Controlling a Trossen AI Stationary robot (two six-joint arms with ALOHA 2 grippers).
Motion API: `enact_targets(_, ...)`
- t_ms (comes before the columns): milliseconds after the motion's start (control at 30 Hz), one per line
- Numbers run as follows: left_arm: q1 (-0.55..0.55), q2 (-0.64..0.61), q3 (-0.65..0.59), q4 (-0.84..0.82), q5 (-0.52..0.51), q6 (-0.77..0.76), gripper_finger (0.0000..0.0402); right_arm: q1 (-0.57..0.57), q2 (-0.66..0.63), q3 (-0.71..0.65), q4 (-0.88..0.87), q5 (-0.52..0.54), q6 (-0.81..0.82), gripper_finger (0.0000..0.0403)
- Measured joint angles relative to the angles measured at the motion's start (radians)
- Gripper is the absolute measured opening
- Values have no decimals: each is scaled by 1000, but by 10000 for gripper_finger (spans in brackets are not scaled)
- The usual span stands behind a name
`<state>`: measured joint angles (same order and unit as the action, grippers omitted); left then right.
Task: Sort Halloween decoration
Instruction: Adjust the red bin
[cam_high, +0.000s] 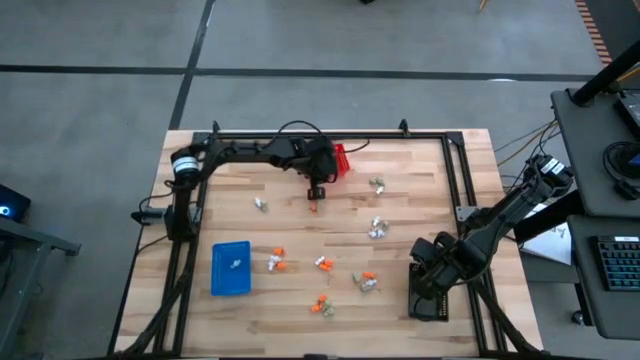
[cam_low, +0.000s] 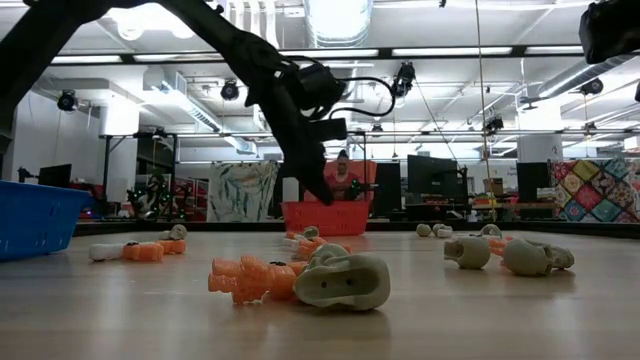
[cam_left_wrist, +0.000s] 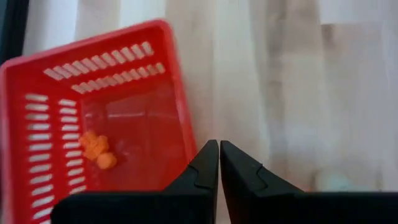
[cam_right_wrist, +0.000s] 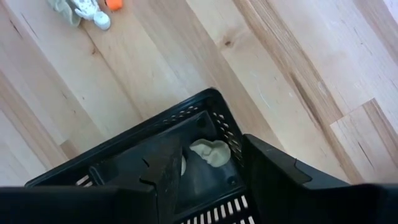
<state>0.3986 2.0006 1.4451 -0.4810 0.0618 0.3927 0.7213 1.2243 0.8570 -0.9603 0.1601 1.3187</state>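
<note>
Wooden surface (cam_high: 300, 230) seen from above, strewn with the Halloween decoration (cam_high: 322, 265): many tiny trinkets, some bright orange, some white, some pale grey-beige, lying singly and in small clumps. Seen level across the surface, nearest clump made up of an orange trinket (cam_low: 243, 279) touching a pale grey-beige skull-like trinket (cam_low: 343, 281) with dark eye holes.

Taking the red mesh basket (cam_high: 339, 160) at the far edge as landmark: most trinkets spread nearer than it, towards the front; one orange trinket (cam_high: 313, 207) lying just in front of it. Inside the basket, a few orange pieces (cam_left_wrist: 96, 149) resting on its floor.

Left pincer (cam_high: 316, 192) hanging just in front of the basket, fingers (cam_left_wrist: 202, 168) pressed fully together, gripping nothing.

Blue tray (cam_high: 231, 268) well apart from the basket, towards the front left, with one small pale trinket (cam_high: 237, 264) inside.

Black tray (cam_right_wrist: 124, 165) far from the basket at the front right, holding a pale grey-beige trinket (cam_right_wrist: 210, 152). Right pincer (cam_right_wrist: 208, 165) poised directly above this tray, fingers partly open, gripping nothing.
</note>
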Motion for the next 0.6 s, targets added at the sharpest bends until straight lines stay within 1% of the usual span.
enact_targets(300, 54, -1, 17, -70, -4, 29, 0, 0, 0, 0, 0, 1, 17, 159)
enact_targets(600, 53, -35, 17, -68, 17, 32, 0, -2, 0, 0, 1, 28, 26, 155)
